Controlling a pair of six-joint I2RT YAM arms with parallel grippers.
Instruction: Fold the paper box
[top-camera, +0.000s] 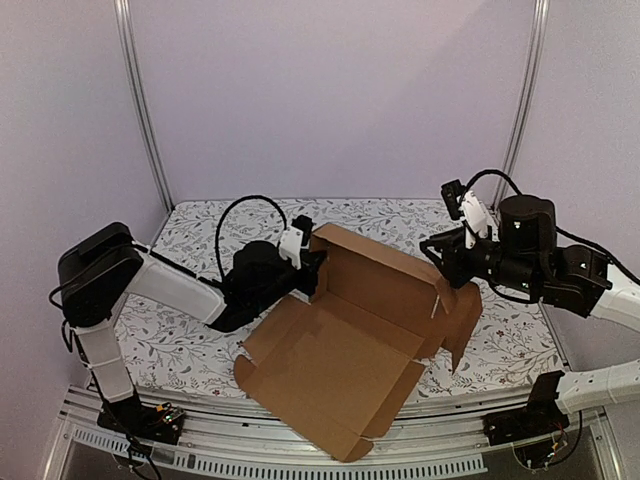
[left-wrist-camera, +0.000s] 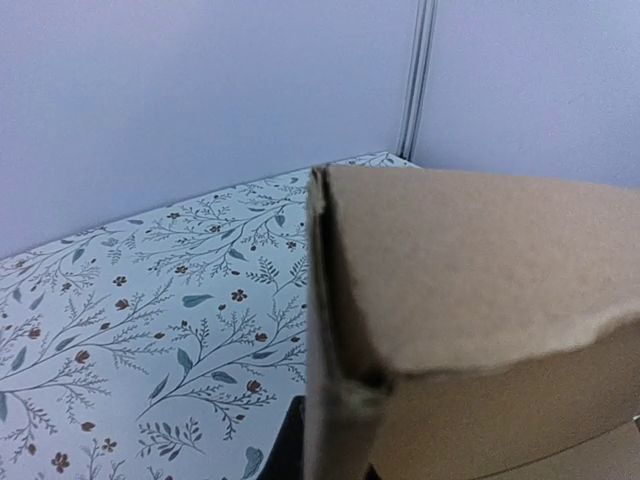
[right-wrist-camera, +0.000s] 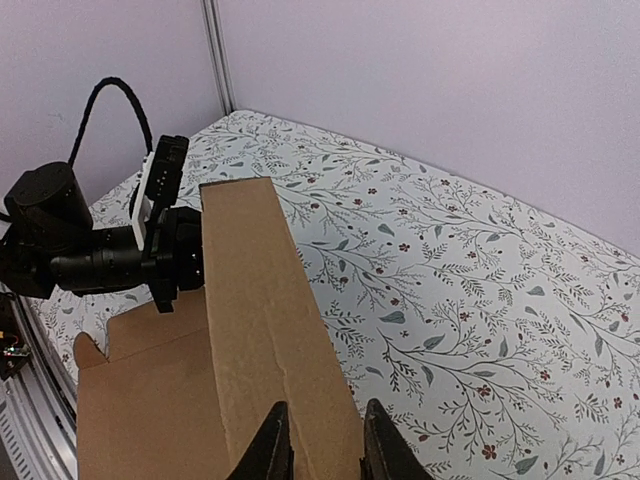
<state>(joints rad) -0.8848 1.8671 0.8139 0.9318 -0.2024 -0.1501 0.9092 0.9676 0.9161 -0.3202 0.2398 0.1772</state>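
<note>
The paper box (top-camera: 340, 350) is a brown cardboard sheet lying partly folded on the table, with its back wall (right-wrist-camera: 250, 300) raised. My left gripper (top-camera: 312, 262) is at the far left corner and is shut on the end of that raised wall. Up close, the wall's edge (left-wrist-camera: 325, 300) runs down between its jaws, and one dark finger (left-wrist-camera: 288, 445) shows beside it. My right gripper (top-camera: 443, 262) is at the wall's right end. Its fingers (right-wrist-camera: 275, 445) stand a little apart over the top of the wall, and the right gripper (right-wrist-camera: 328, 440) is open.
A floral cloth (top-camera: 200, 350) covers the table. The box's front flap (top-camera: 350, 440) hangs over the metal rail (top-camera: 300, 455) at the near edge. White walls and two upright metal posts (top-camera: 140, 100) close in the back. The left arm's cable (top-camera: 240, 215) loops above its wrist.
</note>
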